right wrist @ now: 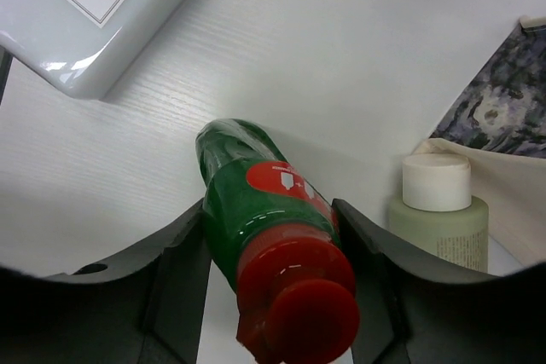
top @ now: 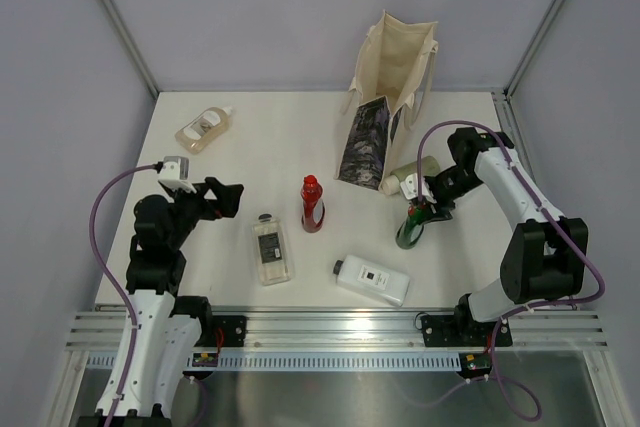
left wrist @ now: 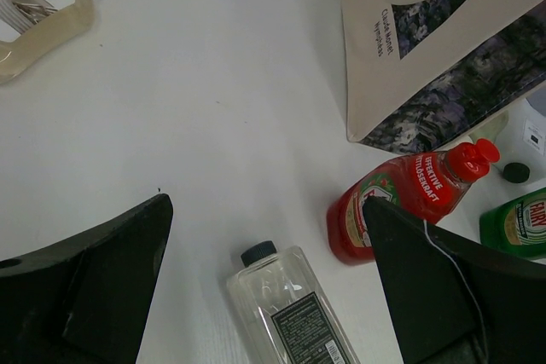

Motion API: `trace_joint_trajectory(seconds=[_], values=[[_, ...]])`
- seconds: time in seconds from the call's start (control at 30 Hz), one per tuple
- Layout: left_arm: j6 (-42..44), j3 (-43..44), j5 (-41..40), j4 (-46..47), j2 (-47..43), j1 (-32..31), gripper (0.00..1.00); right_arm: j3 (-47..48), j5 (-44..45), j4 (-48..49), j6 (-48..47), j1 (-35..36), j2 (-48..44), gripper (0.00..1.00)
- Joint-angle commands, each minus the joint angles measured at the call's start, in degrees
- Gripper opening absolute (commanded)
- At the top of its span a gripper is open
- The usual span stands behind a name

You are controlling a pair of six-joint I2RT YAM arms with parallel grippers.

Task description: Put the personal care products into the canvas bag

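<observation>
A robotics lab cell is suggested. A white worktop [top: 270,147] is enclosed by plain grey panels [top: 300,7] and metal posts [top: 113,15], and two cabled robot arms [top: 158,239] are bolted to an aluminium rail [top: 340,332].

Green bottle [top: 410,229], other bottles [top: 311,203] beside canvas bag [top: 392,72]

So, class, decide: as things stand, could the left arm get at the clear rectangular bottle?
Probably yes. The left claw hangs open just beside the clear rectangular bottle, which lies flat with nothing over it; the red bottle sits apart from it.
</observation>
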Motion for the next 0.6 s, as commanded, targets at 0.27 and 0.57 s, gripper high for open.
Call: trace_joint_trajectory(seconds=[0.27,0.57], values=[[-1.5,-0.5,2.6,2.4,-1.1,0.0,0.99,2.9,-20.8,-8.6,18.1,0.6,-2.3,0.0],[-2.5,-0.4,2.9,2.7,-1.1,0.0,0.99,6.3,-30.4,20.2,65.3,1.3,-9.3,0.0]])
